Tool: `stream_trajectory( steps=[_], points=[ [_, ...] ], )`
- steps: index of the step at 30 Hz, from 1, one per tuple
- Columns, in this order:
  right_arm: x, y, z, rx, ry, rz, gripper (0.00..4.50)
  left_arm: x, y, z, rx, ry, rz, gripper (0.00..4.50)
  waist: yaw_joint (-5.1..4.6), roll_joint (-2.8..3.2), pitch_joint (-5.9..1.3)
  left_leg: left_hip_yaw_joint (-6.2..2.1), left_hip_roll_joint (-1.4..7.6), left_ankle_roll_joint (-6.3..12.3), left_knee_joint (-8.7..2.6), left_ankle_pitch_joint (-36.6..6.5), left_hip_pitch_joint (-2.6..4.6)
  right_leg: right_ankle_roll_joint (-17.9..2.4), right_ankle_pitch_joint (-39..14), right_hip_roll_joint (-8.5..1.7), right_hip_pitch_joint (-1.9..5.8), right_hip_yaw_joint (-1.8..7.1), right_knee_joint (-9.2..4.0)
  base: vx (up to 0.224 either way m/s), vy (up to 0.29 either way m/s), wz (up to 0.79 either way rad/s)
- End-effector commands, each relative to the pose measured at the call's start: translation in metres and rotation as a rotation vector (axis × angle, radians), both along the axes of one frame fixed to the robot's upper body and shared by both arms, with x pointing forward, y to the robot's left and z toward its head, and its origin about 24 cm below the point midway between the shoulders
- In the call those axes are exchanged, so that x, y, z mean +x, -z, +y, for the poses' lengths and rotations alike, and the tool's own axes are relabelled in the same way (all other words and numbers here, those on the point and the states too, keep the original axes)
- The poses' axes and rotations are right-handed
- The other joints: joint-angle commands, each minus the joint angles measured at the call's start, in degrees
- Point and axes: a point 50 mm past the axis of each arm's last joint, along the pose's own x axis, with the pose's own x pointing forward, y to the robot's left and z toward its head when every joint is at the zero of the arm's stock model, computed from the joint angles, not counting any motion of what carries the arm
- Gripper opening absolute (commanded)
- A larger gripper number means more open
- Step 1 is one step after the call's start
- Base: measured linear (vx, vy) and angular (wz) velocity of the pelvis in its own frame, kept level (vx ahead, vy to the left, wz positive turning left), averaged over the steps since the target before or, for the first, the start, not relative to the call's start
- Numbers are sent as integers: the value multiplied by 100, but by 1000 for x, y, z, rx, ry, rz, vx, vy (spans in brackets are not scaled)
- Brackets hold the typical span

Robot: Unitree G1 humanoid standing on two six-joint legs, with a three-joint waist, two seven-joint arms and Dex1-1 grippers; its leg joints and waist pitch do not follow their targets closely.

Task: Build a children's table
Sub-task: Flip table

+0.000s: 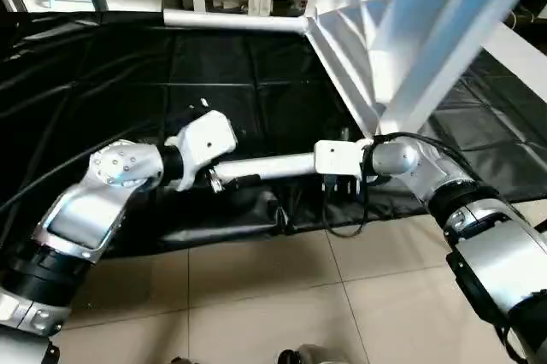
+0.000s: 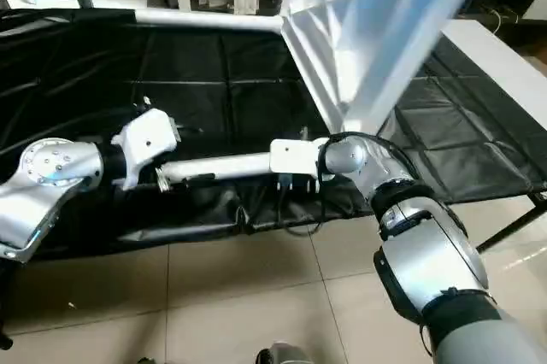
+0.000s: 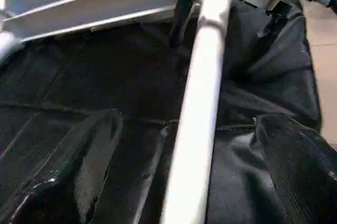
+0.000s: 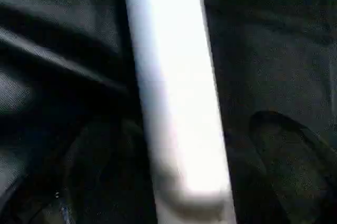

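white leg (image 1: 272, 166) spans both grippers near the black sheet's (image 1: 128, 91) front edge.

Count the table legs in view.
2: first leg nearest the robot, second leg along the far edge of the cloth. More may be hidden.

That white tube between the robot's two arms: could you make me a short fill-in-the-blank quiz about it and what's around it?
1. The white leg runs between the left tool and the right tool, above a ____ sheet.
2. Both tools' fingers stand ____.
3. The tilted table top is coloured ____.

Missing words: black; open; white
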Motion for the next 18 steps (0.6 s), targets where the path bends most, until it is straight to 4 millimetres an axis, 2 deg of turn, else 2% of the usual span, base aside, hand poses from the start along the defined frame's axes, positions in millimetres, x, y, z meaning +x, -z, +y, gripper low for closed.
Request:
stream_trajectory(
  steps=[1, 8, 10, 11, 12, 13, 15, 16, 17, 18],
  points=[
    [-3, -4, 1, 68, -38, 52, 450, 1, -3, -2, 11, 21, -15, 448, 16, 153, -571, 46, 97, 982, -262, 530, 46, -2016, 1726, -481, 579, 316, -177, 0, 0, 0],
    [-3, -17, 1, 149, -92, 102, 450, 4, 2, -5, 10, 25, -23, 448, 57, 159, -602, 37, 104, 955, -249, 658, 66, -2032, 1850, -460, 589, 303, -163, 0, 0, 0],
    [-1, -29, 4, 281, -99, 119, 450, 6, 3, -7, 7, 23, -33, 448, 59, 136, -619, 31, 106, 996, -247, 692, 61, -2060, 1975, -458, 606, 303, -145, 0, 0, 0],
    [-1, -29, 4, 281, -99, 119, 450, 6, 3, -7, 7, 23, -33, 448, 61, 131, -620, 31, 105, 1015, -249, 678, 57, -2059, 1999, -462, 614, 303, -143, 0, 0, 0],
    [1, -41, 6, 407, -105, 132, 450, 7, 2, -8, 0, 21, -39, 448, 56, 135, -625, 24, 108, 1039, -247, 726, 62, -2068, 2037, -461, 609, 296, -138, 0, 0, 0],
    [1, -41, 6, 408, -105, 132, 450, 7, 2, -8, 0, 21, -39, 448, 65, 126, -631, 22, 111, 1086, -247, 708, 58, -2082, 2076, -468, 624, 302, -132, 0, 0, 0],
    [4, -57, 5, 573, -110, 136, 450, 6, -5, -6, -36, 22, -43, 448, 74, 121, -630, 22, 124, 1128, -250, 742, 51, -2067, 2122, -466, 631, 294, -125, 0, 0, 0],
    [3, -66, 2, 705, -117, 159, 450, 3, -13, -2, -74, 26, -41, 448, 97, 160, -626, 20, 128, 1133, -250, 789, 63, -2077, 2186, -452, 623, 285, -119, 0, 0, 0],
    [3, -68, 1, 732, -119, 167, 450, 2, -15, -1, -83, 28, -40, 448, 112, 155, -631, 21, 135, 1128, -251, 818, 56, -2068, 2279, -449, 644, 288, -112, 0, 0, 0],
    [2, -68, 1, 748, -121, 174, 450, 1, -16, 0, -89, 31, -38, 448, 127, 156, -640, 14, 151, 1120, -245, 885, 62, -2064, 2349, -447, 630, 277, -99, 0, 0, 0]
  ],
)
